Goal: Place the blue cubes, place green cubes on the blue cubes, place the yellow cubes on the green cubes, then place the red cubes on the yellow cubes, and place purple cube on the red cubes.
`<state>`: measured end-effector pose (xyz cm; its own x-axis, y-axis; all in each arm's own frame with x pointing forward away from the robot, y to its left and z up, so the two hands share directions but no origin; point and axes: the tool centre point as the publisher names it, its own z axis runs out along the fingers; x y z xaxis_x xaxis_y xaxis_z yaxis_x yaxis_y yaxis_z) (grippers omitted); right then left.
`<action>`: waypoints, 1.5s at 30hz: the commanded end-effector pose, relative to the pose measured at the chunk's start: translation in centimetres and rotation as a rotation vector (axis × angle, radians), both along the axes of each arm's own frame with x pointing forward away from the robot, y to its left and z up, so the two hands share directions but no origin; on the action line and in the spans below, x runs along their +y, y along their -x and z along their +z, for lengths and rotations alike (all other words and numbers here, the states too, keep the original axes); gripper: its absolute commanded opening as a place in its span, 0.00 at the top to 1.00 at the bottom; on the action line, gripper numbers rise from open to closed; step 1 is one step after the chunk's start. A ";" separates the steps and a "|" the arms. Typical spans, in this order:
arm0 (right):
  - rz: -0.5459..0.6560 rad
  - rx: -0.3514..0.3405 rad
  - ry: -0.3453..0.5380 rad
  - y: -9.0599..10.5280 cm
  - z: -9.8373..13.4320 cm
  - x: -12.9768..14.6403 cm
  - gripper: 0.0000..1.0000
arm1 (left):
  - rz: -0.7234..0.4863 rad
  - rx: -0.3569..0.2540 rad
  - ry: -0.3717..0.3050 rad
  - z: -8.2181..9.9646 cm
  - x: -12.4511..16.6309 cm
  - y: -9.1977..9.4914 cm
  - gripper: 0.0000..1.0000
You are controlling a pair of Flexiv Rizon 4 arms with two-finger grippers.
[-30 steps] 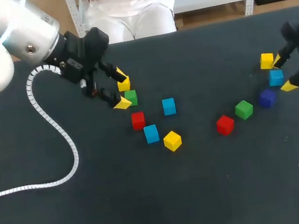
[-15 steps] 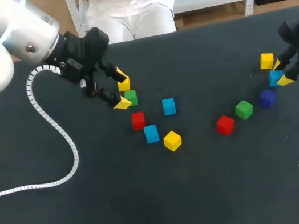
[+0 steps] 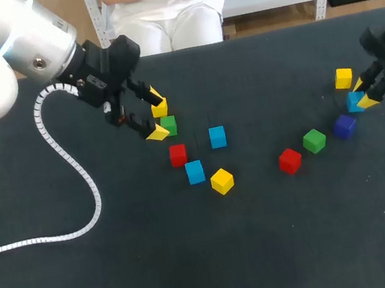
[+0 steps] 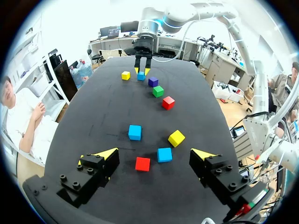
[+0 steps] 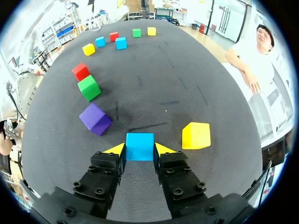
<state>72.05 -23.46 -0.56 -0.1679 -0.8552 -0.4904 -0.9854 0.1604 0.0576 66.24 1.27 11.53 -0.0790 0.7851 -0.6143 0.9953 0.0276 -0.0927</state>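
My right gripper [image 5: 139,148] is shut on a blue cube [image 5: 139,145] that rests on the table; in the head view the right gripper [image 3: 363,94] and its blue cube [image 3: 354,101] are at the far right. Beside them lie a yellow cube [image 5: 196,135], a purple cube [image 5: 95,118], a green cube [image 5: 88,87] and a red cube [image 5: 80,71]. My left gripper [image 3: 155,113] hangs open over a yellow cube [image 3: 160,108] and a green cube [image 3: 168,125]. Ahead of it lie a red cube [image 4: 142,164], two blue cubes [image 4: 164,154] [image 4: 135,132] and a yellow cube [image 4: 176,138].
A white coiled cable [image 3: 69,165] trails from my left arm across the table's left side to its left edge. The table's front half [image 3: 271,249] holds no cubes.
My right gripper's fingers have come together on the blue cube and it shifted slightly. The left arm and the other cubes have stayed put.
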 end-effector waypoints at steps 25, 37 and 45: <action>-0.108 -0.001 0.030 3.1 7.7 2.4 1.00 | -0.001 0.001 -0.003 0.0 0.0 -0.1 0.00; -0.068 -0.013 0.000 5.1 9.5 5.9 1.00 | -0.001 0.001 -0.003 0.0 0.0 -0.1 0.00; -0.002 -0.012 -0.005 6.0 10.1 8.2 1.00 | -0.001 0.001 -0.003 0.0 0.0 -0.1 0.00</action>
